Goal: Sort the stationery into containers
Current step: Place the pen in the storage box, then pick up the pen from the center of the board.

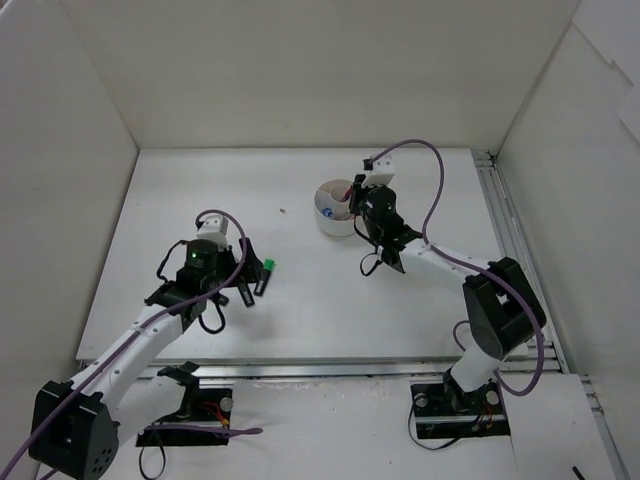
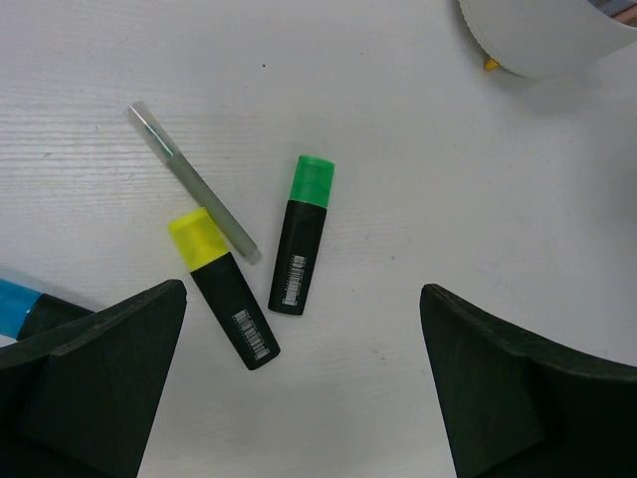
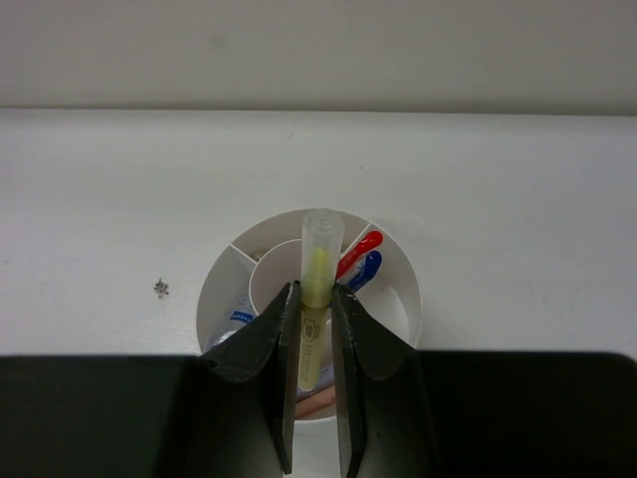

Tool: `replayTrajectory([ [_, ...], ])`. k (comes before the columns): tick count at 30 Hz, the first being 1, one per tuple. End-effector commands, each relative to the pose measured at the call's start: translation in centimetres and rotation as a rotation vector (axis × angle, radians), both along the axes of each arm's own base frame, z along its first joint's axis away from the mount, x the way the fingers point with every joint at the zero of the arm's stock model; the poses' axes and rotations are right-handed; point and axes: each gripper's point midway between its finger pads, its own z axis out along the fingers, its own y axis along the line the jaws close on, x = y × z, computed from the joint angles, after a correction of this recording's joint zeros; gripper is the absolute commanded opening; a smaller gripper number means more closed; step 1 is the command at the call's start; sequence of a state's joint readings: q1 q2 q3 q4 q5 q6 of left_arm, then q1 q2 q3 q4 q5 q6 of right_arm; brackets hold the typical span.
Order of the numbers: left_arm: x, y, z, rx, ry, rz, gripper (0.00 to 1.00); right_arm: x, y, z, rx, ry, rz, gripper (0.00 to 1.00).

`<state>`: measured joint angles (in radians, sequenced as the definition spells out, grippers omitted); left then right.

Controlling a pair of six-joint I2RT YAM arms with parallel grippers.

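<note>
Right jaws pinch a clear-capped yellow pen (image 3: 318, 264) over the tub (image 3: 406, 299); its print is unreadable. Left jaws gape above a green highlighter (image 2: 302, 239) and a yellow highlighter (image 2: 224, 291) on the surface (image 2: 418, 169), each barcoded.

I'm seeing the right gripper (image 3: 317, 294) hanging over the low round white plastic tub (image 3: 406, 299); it and its clamped clear yellow-cored tube (image 3: 321, 249) are blocking the tub's middle. A red-tipped pen (image 3: 363, 245) and a blue-tipped pen (image 3: 364, 267) are crowding the compartment right of centre. Left of the tub, the white table (image 1: 300, 250) is lying bare. Beyond that a green-capped black highlighter (image 2: 302, 239), a yellow-capped black highlighter (image 2: 227, 294) and a thin grey pen (image 2: 189, 179) are leaving only narrow gaps.
</note>
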<state>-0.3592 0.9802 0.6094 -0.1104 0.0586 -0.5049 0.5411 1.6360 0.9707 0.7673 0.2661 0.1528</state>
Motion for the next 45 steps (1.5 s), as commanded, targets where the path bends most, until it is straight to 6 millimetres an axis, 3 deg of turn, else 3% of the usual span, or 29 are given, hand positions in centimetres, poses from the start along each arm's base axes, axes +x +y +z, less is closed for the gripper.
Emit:
replayTrajectory([
  [1,1.3,-0.3,2.9,-0.034,-0.072,-0.002,1.00,1.1,0.9,4.6,0.099,-0.126,0.018,0.00],
  [12,1.3,0.2,2.0,-0.018,-0.039,0.014,1.00,2.1,1.6,2.3,0.069,-0.143,0.034,0.00],
  [18,1.2,0.5,1.9,-0.014,-0.039,0.028,1.00,1.7,1.6,1.3,0.085,-0.129,0.041,0.03],
  [25,1.6,0.8,1.9,0.002,0.000,0.044,1.00,0.1,1.0,2.6,0.100,-0.148,0.048,0.37],
  [27,1.8,0.5,1.8,-0.003,0.009,0.040,1.00,-0.3,0.9,2.9,0.090,-0.156,0.052,0.43],
  [34,2.0,1.0,1.7,-0.003,0.054,0.077,1.00,-3.0,0.3,7.1,0.101,-0.240,0.067,0.58],
  [35,2.0,1.0,1.6,-0.004,0.068,0.085,1.00,-3.6,0.4,6.9,0.099,-0.237,0.074,0.59],
  [37,2.0,1.0,1.4,-0.001,0.098,0.093,1.00,-4.8,0.2,8.2,0.106,-0.264,0.076,0.70],
  [38,2.1,1.3,1.3,-0.011,0.110,0.117,1.00,-5.4,0.1,7.8,0.100,-0.258,0.080,0.75],
  [39,2.2,1.5,0.9,-0.008,0.125,0.144,1.00,-6.1,-0.4,8.8,0.115,-0.276,0.073,0.98],
  [41,2.6,3.4,-0.3,-0.010,0.187,0.267,1.00,-7.6,-0.9,8.8,0.142,-0.268,0.076,0.98],
  [45,4.1,4.5,-1.7,-0.052,0.269,0.351,1.00,-9.4,-1.8,7.8,0.174,-0.225,0.073,0.98],
])
